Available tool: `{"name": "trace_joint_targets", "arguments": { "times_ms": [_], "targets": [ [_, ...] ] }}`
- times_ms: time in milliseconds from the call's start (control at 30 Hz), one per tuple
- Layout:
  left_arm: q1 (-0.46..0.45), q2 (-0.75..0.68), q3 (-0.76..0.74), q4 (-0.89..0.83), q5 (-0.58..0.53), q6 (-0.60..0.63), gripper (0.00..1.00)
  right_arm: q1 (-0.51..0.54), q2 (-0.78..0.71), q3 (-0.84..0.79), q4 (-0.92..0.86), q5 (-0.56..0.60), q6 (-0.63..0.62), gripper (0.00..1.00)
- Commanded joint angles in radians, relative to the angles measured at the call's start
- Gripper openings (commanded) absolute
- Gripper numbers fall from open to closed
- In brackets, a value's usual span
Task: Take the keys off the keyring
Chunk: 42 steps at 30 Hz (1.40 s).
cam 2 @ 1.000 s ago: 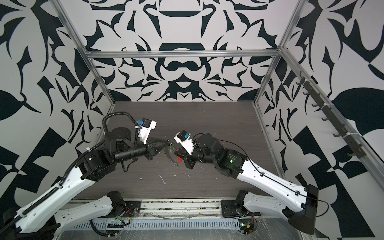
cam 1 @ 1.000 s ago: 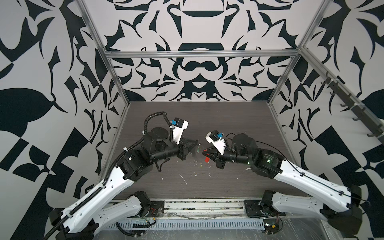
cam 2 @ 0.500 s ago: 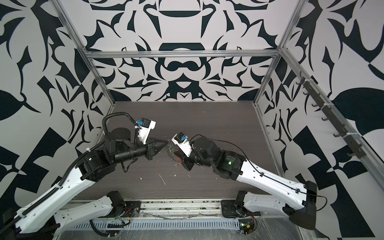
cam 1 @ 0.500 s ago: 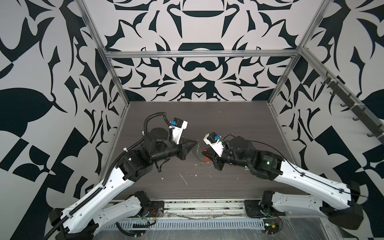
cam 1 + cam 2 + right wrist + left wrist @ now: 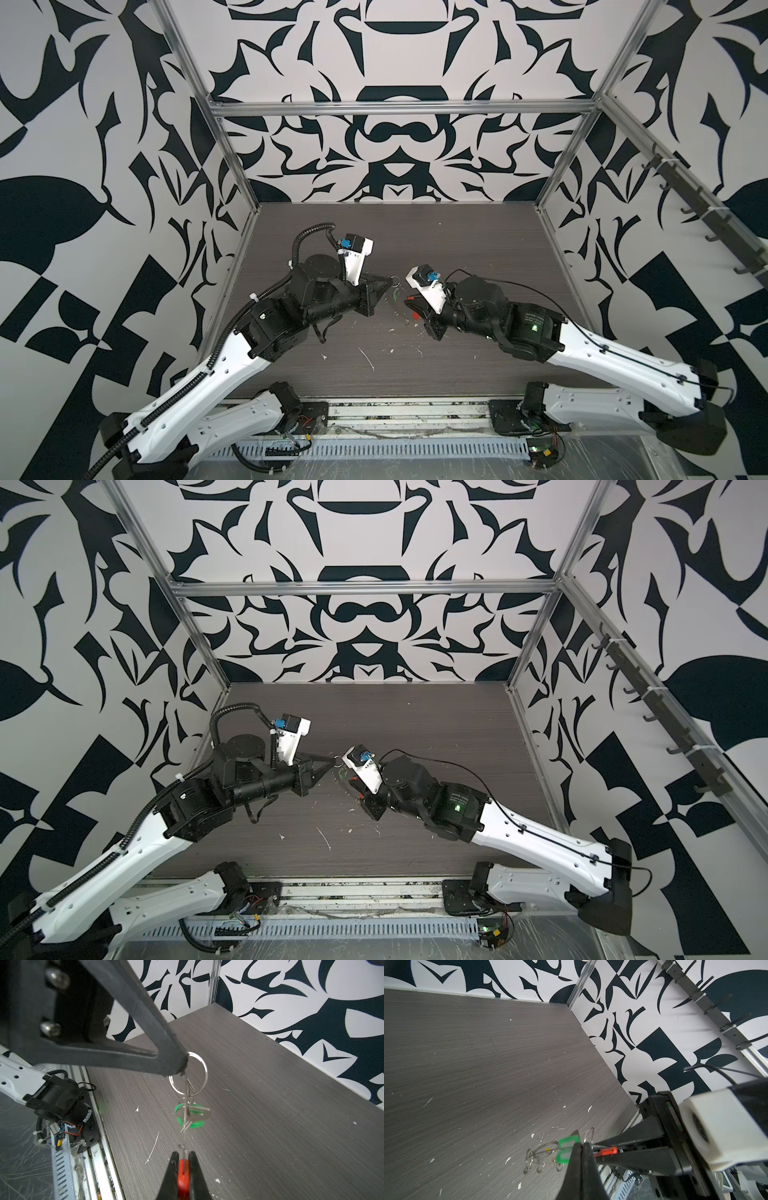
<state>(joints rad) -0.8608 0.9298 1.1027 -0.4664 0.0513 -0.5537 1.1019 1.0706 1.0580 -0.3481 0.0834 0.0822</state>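
Both hands are holding the keyring [image 5: 608,1151] up off the bench [image 5: 270,1105], near mid-frame in both top views. The right hand [image 5: 184,1158] is sitting narrow, pinching the red sleeve [image 5: 184,1175] at the bottom centre of the right wrist view, and the thin hoop is running edge-on up toward the left hand [image 5: 182,1067]. The left hand is closed tight and appears to be nipping the split ring [image 5: 207,1075], with the green-tagged key [image 5: 193,1115] dangling just below it. The yellow tag [image 5: 548,1149] is showing only as a small spot low in the left wrist view.

The step in hand seems to be working the green-tagged key along the hoop toward its opening. To do it well, the right hand should be gripping the sleeve firmly and steadily. The left should be guiding the split ring along the wire's curve, not tugging straight away, which risks bending the hoop or wrenching it loose.
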Motion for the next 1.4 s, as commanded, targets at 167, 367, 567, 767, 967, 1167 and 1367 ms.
{"name": "trace_joint_targets", "arguments": {
  "times_ms": [167,367,567,767,967,1167,1367],
  "targets": [
    [0.005,0.019,0.019,-0.035,-0.050,-0.028,0.00,0.053,0.016,0.083,0.037,0.076,-0.029,0.00],
    [0.005,0.016,-0.010,0.024,-0.013,-0.028,0.00,0.097,0.049,0.098,0.042,0.101,-0.037,0.00],
    [0.005,-0.049,-0.115,0.177,0.068,0.046,0.00,0.106,0.055,0.087,0.055,-0.012,-0.062,0.04],
    [0.005,-0.147,-0.257,0.377,0.101,0.113,0.00,0.107,-0.004,0.067,0.069,-0.107,-0.081,0.26],
    [0.005,-0.243,-0.383,0.590,0.137,0.154,0.00,0.106,-0.090,0.022,0.092,-0.147,-0.082,0.41],
    [0.005,-0.286,-0.455,0.728,0.155,0.176,0.00,0.107,-0.210,-0.069,0.198,-0.147,-0.056,0.42],
    [0.005,-0.317,-0.522,0.882,0.201,0.172,0.00,0.106,-0.255,-0.116,0.260,-0.048,-0.031,0.40]
  ]
}}
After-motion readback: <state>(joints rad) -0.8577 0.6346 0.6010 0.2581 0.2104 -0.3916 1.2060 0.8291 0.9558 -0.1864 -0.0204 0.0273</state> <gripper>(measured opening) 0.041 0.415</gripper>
